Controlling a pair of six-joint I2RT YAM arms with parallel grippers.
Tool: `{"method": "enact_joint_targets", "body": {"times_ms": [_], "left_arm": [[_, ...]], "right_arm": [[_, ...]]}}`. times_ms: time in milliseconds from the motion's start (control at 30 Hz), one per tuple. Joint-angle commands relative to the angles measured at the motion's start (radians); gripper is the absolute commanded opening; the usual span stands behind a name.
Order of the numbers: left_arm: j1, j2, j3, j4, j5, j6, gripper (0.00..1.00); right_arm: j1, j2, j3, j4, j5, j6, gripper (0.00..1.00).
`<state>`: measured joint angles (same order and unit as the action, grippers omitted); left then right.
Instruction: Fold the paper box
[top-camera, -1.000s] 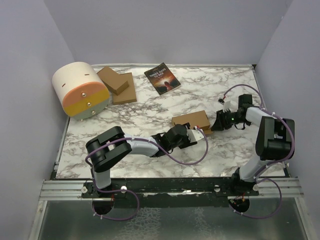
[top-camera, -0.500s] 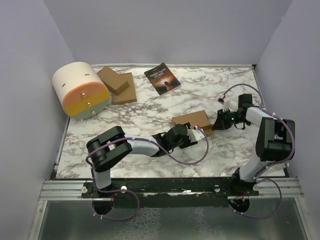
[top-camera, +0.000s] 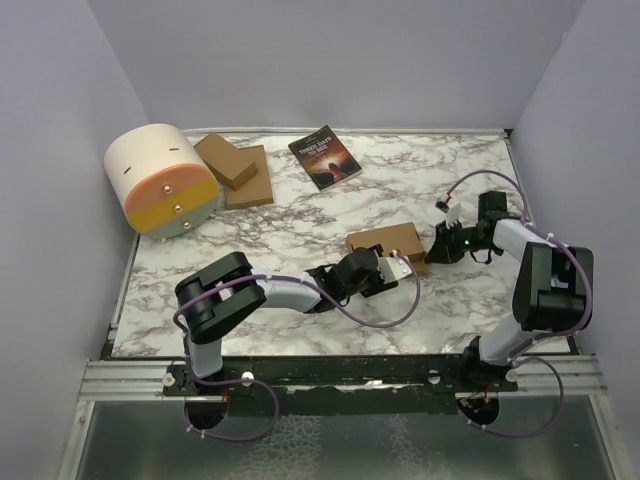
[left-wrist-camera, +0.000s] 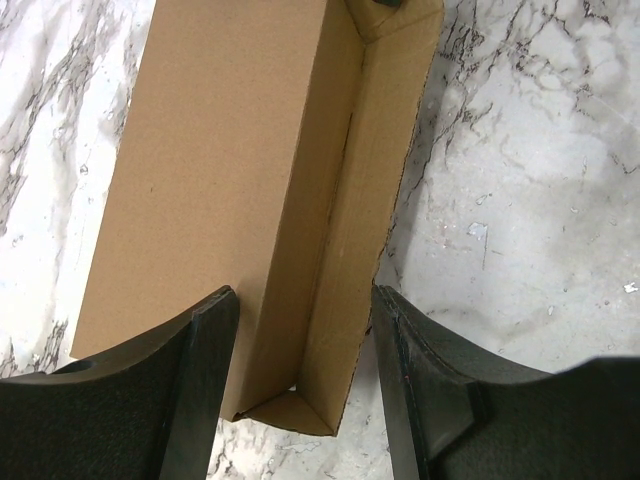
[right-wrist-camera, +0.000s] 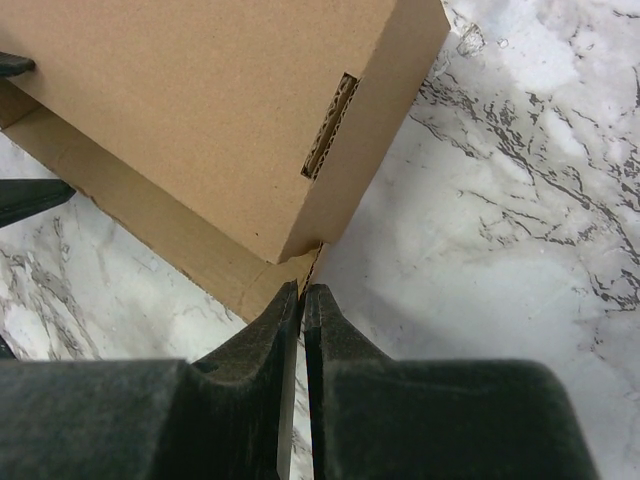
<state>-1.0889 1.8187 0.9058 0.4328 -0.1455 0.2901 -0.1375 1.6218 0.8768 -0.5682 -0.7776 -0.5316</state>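
Observation:
The paper box (top-camera: 383, 241) is plain brown cardboard, partly folded into a low carton near the table's middle right. In the left wrist view its long side flap (left-wrist-camera: 370, 210) stands up beside the flat top panel (left-wrist-camera: 215, 160). My left gripper (left-wrist-camera: 300, 380) is open, its fingers either side of the flap's near end; it also shows from above (top-camera: 397, 266). My right gripper (right-wrist-camera: 302, 300) is shut on the thin edge of the box's end flap (right-wrist-camera: 285, 272) at the carton's right corner, seen from above (top-camera: 428, 254).
A stack of flat brown cardboard pieces (top-camera: 236, 170) lies at the back left beside a cream and orange cylinder container (top-camera: 162, 180). A dark-covered book (top-camera: 324, 157) lies at the back centre. Purple walls close in the marble table (top-camera: 470, 175).
The right arm has shifted slightly right and the box has moved a little with it. The left gripper has followed by a small amount.

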Motion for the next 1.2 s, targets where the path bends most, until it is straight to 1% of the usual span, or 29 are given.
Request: {"method": "enact_joint_targets", "body": {"times_ms": [0, 167, 367, 733, 1000, 1167], "left_arm": [[-0.005, 0.048, -0.001, -0.109, 0.001, -0.053, 0.57], [-0.006, 0.056, 0.009, -0.119, -0.002, -0.067, 0.57], [-0.005, 0.062, 0.015, -0.12, 0.012, -0.074, 0.57], [-0.006, 0.069, 0.01, -0.122, 0.043, -0.065, 0.57], [-0.007, 0.082, 0.029, -0.137, 0.061, -0.037, 0.58], [-0.006, 0.099, 0.051, -0.166, 0.049, -0.03, 0.59]], "right_arm": [[0.001, -0.046, -0.023, 0.021, 0.003, -0.025, 0.06], [0.001, -0.078, -0.052, 0.038, 0.035, -0.046, 0.06], [0.001, -0.135, -0.101, 0.063, 0.021, -0.086, 0.05], [0.001, -0.13, -0.1, 0.07, 0.045, -0.081, 0.05], [0.009, -0.109, -0.04, 0.091, 0.047, -0.054, 0.05], [0.037, -0.073, 0.004, 0.091, 0.054, -0.042, 0.04]]}}
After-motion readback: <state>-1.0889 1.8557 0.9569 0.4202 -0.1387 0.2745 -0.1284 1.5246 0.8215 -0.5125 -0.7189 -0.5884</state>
